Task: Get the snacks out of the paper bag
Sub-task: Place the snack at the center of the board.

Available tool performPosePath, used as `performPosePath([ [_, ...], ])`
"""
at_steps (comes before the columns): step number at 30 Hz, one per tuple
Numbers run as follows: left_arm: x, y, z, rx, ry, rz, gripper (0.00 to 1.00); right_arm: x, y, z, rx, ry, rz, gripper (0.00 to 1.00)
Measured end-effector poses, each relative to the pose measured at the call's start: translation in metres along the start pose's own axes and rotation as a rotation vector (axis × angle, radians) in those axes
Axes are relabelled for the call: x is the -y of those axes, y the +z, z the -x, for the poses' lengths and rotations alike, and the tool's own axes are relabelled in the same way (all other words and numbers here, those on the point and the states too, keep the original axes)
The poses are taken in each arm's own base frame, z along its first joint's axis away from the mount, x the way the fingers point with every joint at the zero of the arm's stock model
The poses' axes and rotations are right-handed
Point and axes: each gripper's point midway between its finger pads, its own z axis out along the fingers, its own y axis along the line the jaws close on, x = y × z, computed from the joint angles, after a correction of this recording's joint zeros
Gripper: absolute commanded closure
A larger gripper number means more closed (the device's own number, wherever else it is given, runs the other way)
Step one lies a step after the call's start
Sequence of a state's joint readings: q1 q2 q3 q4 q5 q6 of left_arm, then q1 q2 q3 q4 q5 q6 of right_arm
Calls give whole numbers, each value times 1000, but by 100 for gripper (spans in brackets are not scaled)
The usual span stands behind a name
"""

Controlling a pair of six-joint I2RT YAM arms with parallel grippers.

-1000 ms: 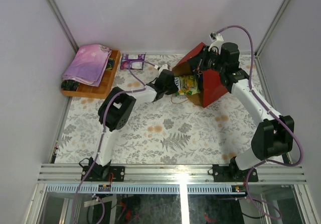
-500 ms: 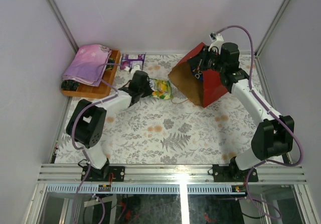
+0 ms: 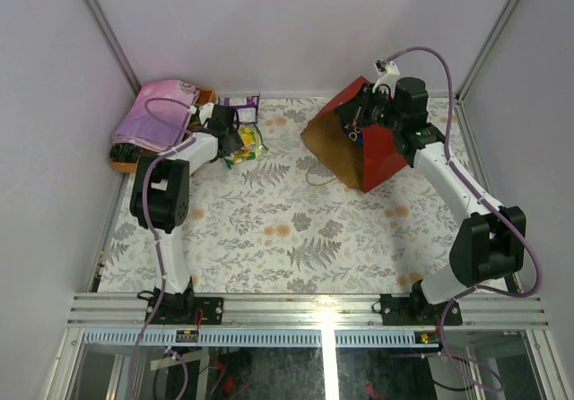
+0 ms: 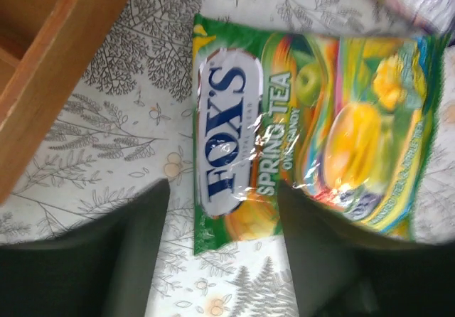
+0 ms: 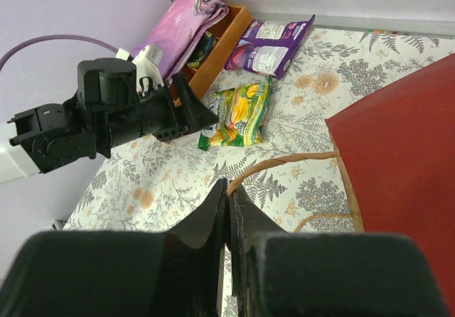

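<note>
The red paper bag point(image 3: 372, 153) lies on its side at the back right, brown mouth facing left; it is also the red sheet point(image 5: 398, 146) in the right wrist view. My right gripper point(image 3: 360, 120) point(image 5: 229, 189) is shut on its thin cord handle point(image 5: 284, 162). Something small, blue and yellow point(image 3: 351, 132), shows inside the mouth. A yellow-green candy bag point(image 3: 245, 144) point(image 4: 298, 132) point(image 5: 238, 114) lies flat on the table at the back left. My left gripper point(image 3: 226, 140) point(image 4: 224, 239) stands open over its near edge, a finger point(image 4: 135, 246) on either side. A purple-white pack point(image 3: 238, 108) point(image 5: 270, 43) lies behind it.
A wooden tray point(image 3: 124, 160) point(image 4: 43, 82) with a folded pink-purple cloth point(image 3: 160, 111) point(image 5: 192, 25) sits in the back left corner, close beside the left gripper. White walls and metal posts close in the floral table point(image 3: 296, 230) on three sides.
My left arm swung from the bag's mouth to the back left with the candy bag, then opened; the packet now lies on the table. The right arm has held still.
</note>
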State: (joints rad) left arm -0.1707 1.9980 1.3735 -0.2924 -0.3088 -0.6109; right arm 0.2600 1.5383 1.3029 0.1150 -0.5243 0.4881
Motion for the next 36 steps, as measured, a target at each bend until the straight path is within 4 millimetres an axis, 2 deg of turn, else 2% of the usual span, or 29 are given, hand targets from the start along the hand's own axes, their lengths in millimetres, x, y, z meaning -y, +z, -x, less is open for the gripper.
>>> performPosePath([
  [1,1,0,4,7,13,1,2,0,0,0,-1,0,0,100],
  [2,3,-1,9,17,6,4,0,0,0,0,-1,0,0,100],
  [5,-2,-5,17,34,3,17,0,0,0,0,-1,0,0,100],
  [8,-8,-13,15,39,3,26,0,0,0,0,-1,1,0,100],
  [13,-17,-40,20,86,8,43,0,0,0,0,-2,2,0,100],
  [18,4,-66,36,162,14,-15,1,0,0,0,-2,7,0,100],
  [21,34,-70,32,140,21,-156,0,0,0,0,-2,8,0,100],
  [24,67,-65,15,94,50,-285,1,0,0,0,-2,9,0,100],
  [25,79,-62,4,75,76,-319,0,0,0,-1,-2,9,1,100],
  [28,122,-60,-54,2,202,-418,0,0,0,-1,-5,11,-1,100],
  [31,156,-73,-113,-53,315,-512,0,0,0,-2,-7,12,-2,100],
  [33,172,-87,-139,-76,359,-572,0,0,0,-2,-10,14,-4,100],
  [36,183,-91,-144,-68,367,-607,0,1,-1,-3,-13,15,-5,100],
])
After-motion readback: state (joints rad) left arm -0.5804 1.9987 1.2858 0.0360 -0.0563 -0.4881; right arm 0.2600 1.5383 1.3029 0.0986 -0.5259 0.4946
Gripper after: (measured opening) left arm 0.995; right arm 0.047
